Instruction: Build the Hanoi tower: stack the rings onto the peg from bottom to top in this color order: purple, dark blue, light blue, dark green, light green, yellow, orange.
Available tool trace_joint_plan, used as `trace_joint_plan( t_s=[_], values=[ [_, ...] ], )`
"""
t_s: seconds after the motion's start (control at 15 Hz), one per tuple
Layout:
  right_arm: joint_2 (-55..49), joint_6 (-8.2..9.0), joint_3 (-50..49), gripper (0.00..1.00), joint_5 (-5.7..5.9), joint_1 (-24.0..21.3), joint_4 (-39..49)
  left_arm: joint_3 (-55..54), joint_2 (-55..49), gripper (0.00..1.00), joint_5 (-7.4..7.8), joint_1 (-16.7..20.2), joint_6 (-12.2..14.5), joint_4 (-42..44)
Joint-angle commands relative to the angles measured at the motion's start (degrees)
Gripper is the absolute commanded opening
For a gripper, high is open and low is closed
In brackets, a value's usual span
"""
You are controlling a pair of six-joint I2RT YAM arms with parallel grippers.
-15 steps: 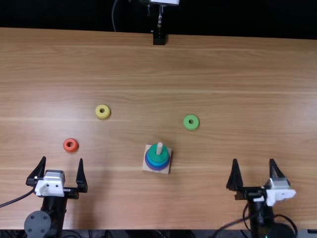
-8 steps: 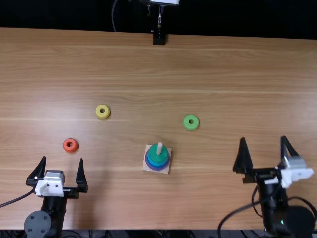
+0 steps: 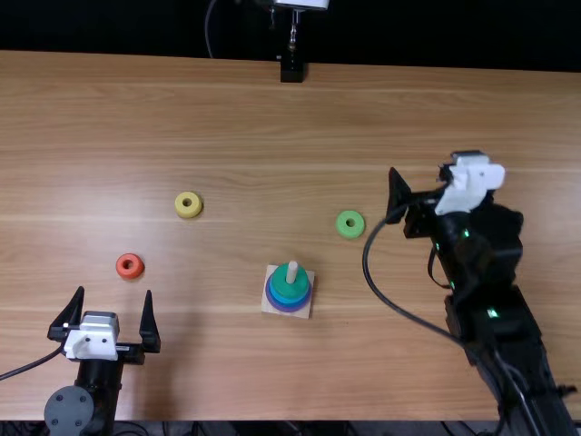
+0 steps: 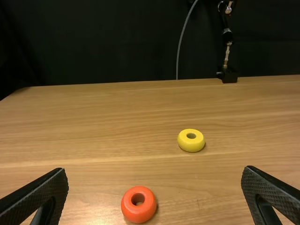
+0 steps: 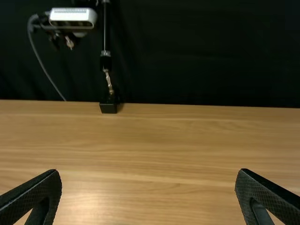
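1. Far left: a black cord runs over the table to your left gripper. Fingers spread wide, nothing between them, near the table's close edge.
2. Orange ring: flat on the wood, just beyond the left gripper's fingertips, hole up. Your left wrist view has it too, low down between the two fingers.
3. Yellow ring: lies flat, farther out and to the right of the orange one, well apart from it. Open wood between the two.
4. Far edge, near the middle: a metal stand on a black foot, with a grey cord hanging to its left. It stands well beyond the rings. Your right wrist view gives you a white-fronted device up beside the stand.
5. Peg on its pale square base, middle of the near half. You have four rings on it, bottom to top: purple, dark blue, light blue, dark green. Peg tip pokes out above.
6. Light green ring: flat, beyond the peg and to its right.
7. Watch the black cable: it bows out from the right arm, close beside the light green ring.
8. Right gripper: fingers wide apart and empty, right of the light green ring.
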Motion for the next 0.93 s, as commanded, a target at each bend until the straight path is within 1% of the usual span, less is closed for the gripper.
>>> trace_joint_plan(
  t_s=[0.0, 0.07, 0.2, 0.27, 0.33, 0.4, 0.47, 0.53, 0.6, 0.67, 0.73, 0.87],
  values=[
    [6.06, -0.04, 3.71, 1.0, -0.04, 2.13, -0.33, -0.89, -0.69, 1.0, 0.1, -0.18, 0.56, -0.79],
    [9.93, -0.25, 5.38, 1.0, -0.14, 3.88, -0.65, -0.89, -0.69, 1.0, 0.1, -0.18, 0.56, -0.79],
    [16.26, -0.47, 6.44, 1.0, -0.25, 5.2, -1.07, -0.89, -0.69, 1.0, 0.1, -0.18, 0.56, -0.79],
    [18.72, -0.57, 8.02, 1.0, -0.25, 6.61, -1.7, -0.89, -0.69, 1.0, 0.1, -0.18, 0.56, -0.79],
    [21.09, -1.1, 9.34, 1.0, -0.25, 7.84, -3.39, -0.89, -0.69, 1.0, 0.1, -0.18, 0.56, -0.79],
    [23.64, -2.79, 10.83, 1.0, -0.25, 8.19, -6.56, -0.89, -0.69, 1.0, 0.1, -0.18, 0.56, -0.79],
    [26.19, -4.9, 12.33, 1.0, -0.67, 8.37, -10.99, -0.89, -0.69, 1.0, 0.1, -0.18, 0.56, -0.79],
    [28.48, -5.95, 14.09, 1.0, -0.88, 9.51, -15.1, -0.89, -0.69, 1.0, 0.1, -0.18, 0.56, -0.79],
    [31.2, -5.74, 16.19, 1.0, -0.88, 10.04, -16.89, -0.89, -0.69, 1.0, 0.1, -0.18, 0.56, -0.79],
    [33.92, -5.53, 17.43, 1.0, -0.36, 9.95, -17.63, -0.89, -0.69, 1.0, 0.1, -0.18, 0.56, -0.79],
    [35.77, -5.42, 17.6, 1.0, -0.46, 9.95, -17.84, -0.89, -0.69, 1.0, 0.1, -0.18, 0.56, -0.79],
    [36.65, -5.42, 17.86, 1.0, -0.25, 9.86, -17.84, -0.89, -0.69, 1.0, 0.1, -0.18, 0.56, -0.79]
  ],
)
